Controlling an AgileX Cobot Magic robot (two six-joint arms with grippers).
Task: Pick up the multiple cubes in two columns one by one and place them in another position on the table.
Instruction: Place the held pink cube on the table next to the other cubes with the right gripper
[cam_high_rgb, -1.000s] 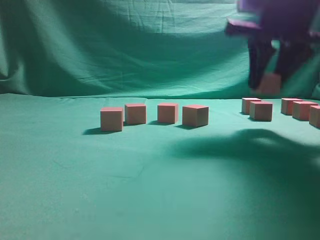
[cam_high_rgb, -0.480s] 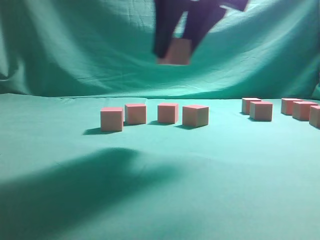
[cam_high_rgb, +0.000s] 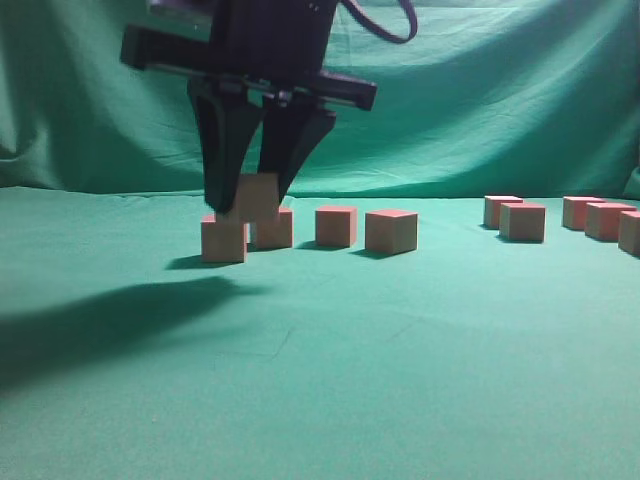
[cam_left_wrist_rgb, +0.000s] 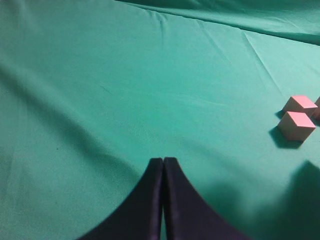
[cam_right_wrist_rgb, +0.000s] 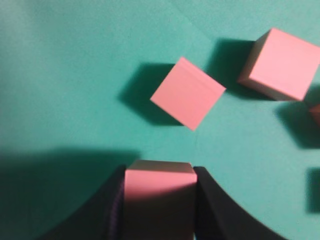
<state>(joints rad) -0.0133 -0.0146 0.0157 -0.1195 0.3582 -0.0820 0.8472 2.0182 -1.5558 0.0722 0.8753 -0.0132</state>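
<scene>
Green cloth everywhere, right gripper (cam_high_rgb: 250, 205) pinching one cube (cam_high_rgb: 256, 196) over the left row

The table (cam_high_rgb: 320, 380) is flat matte green cloth w/ faint creases, and a wrinkled, draped green cloth backdrop (cam_high_rgb: 480, 110) hangs behind it. Cubes are small, sharp-edged, matte, pinkish on top and tan on the sides. The held cube sits between the black fingers (cam_high_rgb: 222, 150), raised just above the table and right by the leftmost cube (cam_high_rgb: 223, 239) of a row of four (cam_high_rgb: 340, 226) around mid-table; can't tell if it's touching any of them. Another cluster of cubes (cam_high_rgb: 522, 221) sits toward the table's right edge. Left gripper (cam_left_wrist_rgb: 163, 165) has its smooth black tips pressed together, nothing in it, above bare cloth w/ two cubes (cam_left_wrist_rgb: 297, 125) off to its right.
</scene>
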